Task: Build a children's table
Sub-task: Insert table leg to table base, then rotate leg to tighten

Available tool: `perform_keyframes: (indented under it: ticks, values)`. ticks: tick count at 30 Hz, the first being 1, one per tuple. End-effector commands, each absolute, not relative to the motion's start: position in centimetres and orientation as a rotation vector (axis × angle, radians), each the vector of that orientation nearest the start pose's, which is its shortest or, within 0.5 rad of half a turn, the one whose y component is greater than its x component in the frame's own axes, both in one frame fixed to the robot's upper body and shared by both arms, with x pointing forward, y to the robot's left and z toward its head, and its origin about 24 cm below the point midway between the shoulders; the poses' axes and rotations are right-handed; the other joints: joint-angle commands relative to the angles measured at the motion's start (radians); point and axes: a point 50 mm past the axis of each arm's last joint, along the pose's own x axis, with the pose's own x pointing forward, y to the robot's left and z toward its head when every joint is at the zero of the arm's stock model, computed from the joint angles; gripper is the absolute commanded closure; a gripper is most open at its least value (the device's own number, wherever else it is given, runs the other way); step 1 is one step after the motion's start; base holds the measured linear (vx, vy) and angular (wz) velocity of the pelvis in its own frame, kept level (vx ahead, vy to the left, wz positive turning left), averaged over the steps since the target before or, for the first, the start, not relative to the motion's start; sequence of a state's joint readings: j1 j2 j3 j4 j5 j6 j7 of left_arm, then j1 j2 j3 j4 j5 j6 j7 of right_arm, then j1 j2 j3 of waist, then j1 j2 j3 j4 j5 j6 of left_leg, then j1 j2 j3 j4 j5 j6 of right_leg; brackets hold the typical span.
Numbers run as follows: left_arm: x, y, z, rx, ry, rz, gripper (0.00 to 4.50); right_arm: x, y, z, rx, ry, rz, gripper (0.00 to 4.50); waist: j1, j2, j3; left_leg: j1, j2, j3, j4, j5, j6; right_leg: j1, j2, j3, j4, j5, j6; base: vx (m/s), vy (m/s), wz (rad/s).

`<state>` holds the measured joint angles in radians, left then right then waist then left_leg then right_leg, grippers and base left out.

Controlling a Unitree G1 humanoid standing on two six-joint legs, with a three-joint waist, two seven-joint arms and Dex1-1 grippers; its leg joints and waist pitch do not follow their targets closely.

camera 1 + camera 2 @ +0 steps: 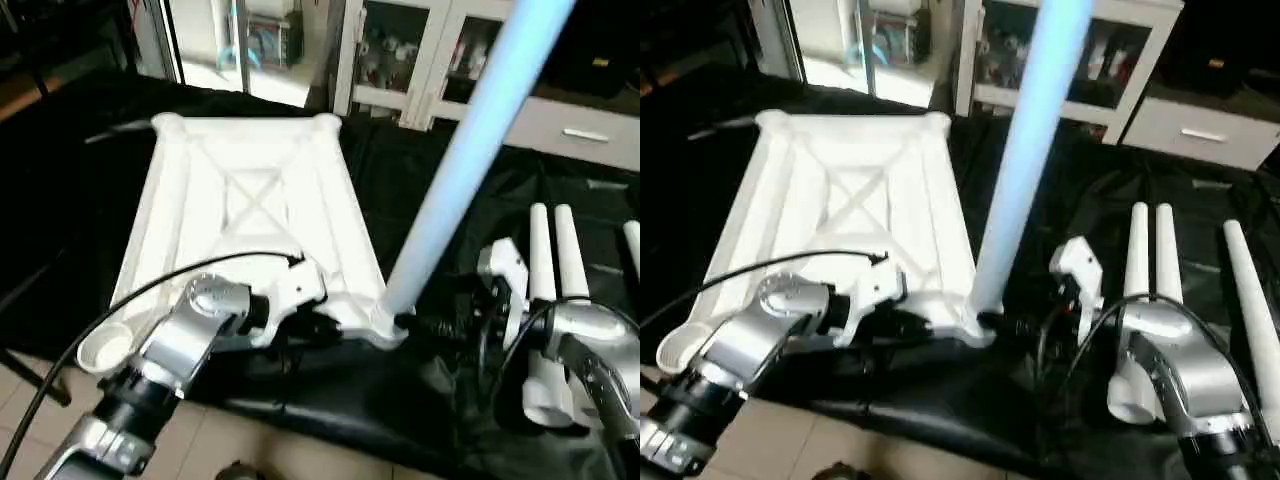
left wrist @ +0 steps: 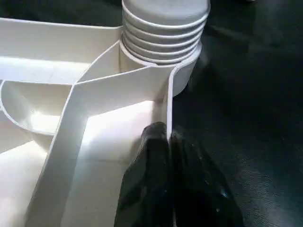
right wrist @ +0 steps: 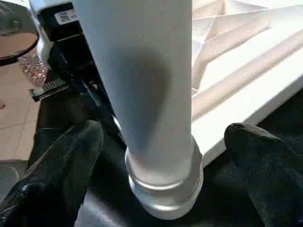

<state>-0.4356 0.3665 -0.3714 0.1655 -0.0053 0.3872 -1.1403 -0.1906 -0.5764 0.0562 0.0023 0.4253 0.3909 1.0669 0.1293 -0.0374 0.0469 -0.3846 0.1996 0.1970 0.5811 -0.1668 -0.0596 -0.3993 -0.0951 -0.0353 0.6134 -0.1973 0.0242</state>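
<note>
- Your tabletop (image 1: 250, 210) lies underside up on the black cloth (image 1: 480, 200), its ribbed X-brace facing you.
- One leg (image 1: 470, 150) stands upright in the near right corner socket (image 2: 182, 71), its threads still showing above the rim.
- Three spare legs (image 1: 1150, 280) lie on the cloth to your right.
- Your right gripper (image 3: 161, 179) straddles the standing leg's base, fingers (image 3: 61, 165) wide apart, not touching it.
- Your left gripper (image 2: 168, 156) is pinched closed on the tabletop's edge wall beside that socket.

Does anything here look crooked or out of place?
The leg standing in the tabletop's near corner socket leans slightly rather than standing straight, and its threads still show above the socket, so it seems not fully screwed in.
</note>
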Motion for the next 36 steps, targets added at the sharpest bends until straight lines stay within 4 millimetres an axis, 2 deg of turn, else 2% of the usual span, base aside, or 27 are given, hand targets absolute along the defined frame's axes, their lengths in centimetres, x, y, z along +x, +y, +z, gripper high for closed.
perform_keyframes:
  ticks: [1, 6, 7, 9, 14, 25, 31, 36]
  values:
    - [27.5, 9.2, 6.3, 0.328, 0.421, -1.445, 4.50, 25.8, -19.2, 8.3, -0.061, 0.305, 1.140, 0.04, -0.001, -0.017, -0.059, 0.022, 0.032, -0.010, -0.061, -0.162, 0.058, 0.036, -0.043, 0.027, -0.064, -0.123, -0.203, 0.000, 0.000, 0.00]
    - [27.4, 9.2, 6.2, 0.337, 0.428, -1.447, 4.50, 26.0, -19.1, 8.1, -0.079, 0.299, 1.174, 0.04, -0.003, -0.016, -0.059, 0.023, 0.033, -0.010, -0.061, -0.187, 0.046, 0.034, -0.044, 0.028, -0.065, -0.144, -0.206, 0.000, 0.000, 0.00]
    - [27.3, 9.2, 6.2, 0.338, 0.429, -1.447, 4.50, 26.0, -19.0, 8.1, -0.081, 0.301, 1.185, 0.29, -0.003, -0.015, -0.059, 0.023, 0.033, -0.010, -0.060, -0.189, 0.044, 0.034, -0.043, 0.027, -0.064, -0.141, -0.207, 0.000, 0.000, 0.00]
    - [27.3, 9.2, 6.2, 0.340, 0.431, -1.448, 4.50, 26.0, -19.0, 8.0, -0.086, 0.308, 1.207, 0.29, -0.003, -0.016, -0.061, 0.023, 0.033, -0.010, -0.059, -0.182, 0.046, 0.035, -0.043, 0.027, -0.063, -0.127, -0.211, 0.000, 0.000, 0.00]
    - [27.3, 9.3, 6.1, 0.350, 0.440, -1.452, 4.50, 26.3, -18.8, 7.8, -0.089, 0.312, 1.228, 0.80, -0.003, -0.017, -0.063, 0.022, 0.031, -0.010, -0.056, -0.155, 0.059, 0.038, -0.041, 0.026, -0.057, -0.087, -0.223, 0.000, 0.000, 0.00]
    - [27.2, 9.3, 6.1, 0.361, 0.449, -1.461, 4.50, 26.8, -18.0, 7.4, -0.091, 0.307, 1.279, 1.77, 0.000, -0.016, -0.065, 0.024, 0.031, -0.010, -0.054, -0.152, 0.059, 0.038, -0.041, 0.025, -0.053, -0.070, -0.236, 0.000, 0.000, 0.00]
    - [27.3, 9.4, 6.0, 0.365, 0.453, -1.462, 4.50, 26.7, -18.0, 7.1, -0.092, 0.322, 1.302, 2.37, 0.002, -0.016, -0.063, 0.024, 0.032, -0.009, -0.053, -0.173, 0.053, 0.037, -0.041, 0.026, -0.055, -0.089, -0.238, 0.000, 0.000, 0.00]
    - [27.3, 9.5, 6.0, 0.367, 0.458, -1.462, 4.50, 26.3, -18.0, 6.8, -0.084, 0.336, 1.319, 2.51, 0.003, -0.015, -0.062, 0.026, 0.032, -0.010, -0.055, -0.197, 0.039, 0.035, -0.041, 0.026, -0.058, -0.121, -0.228, 0.000, 0.000, 0.00]
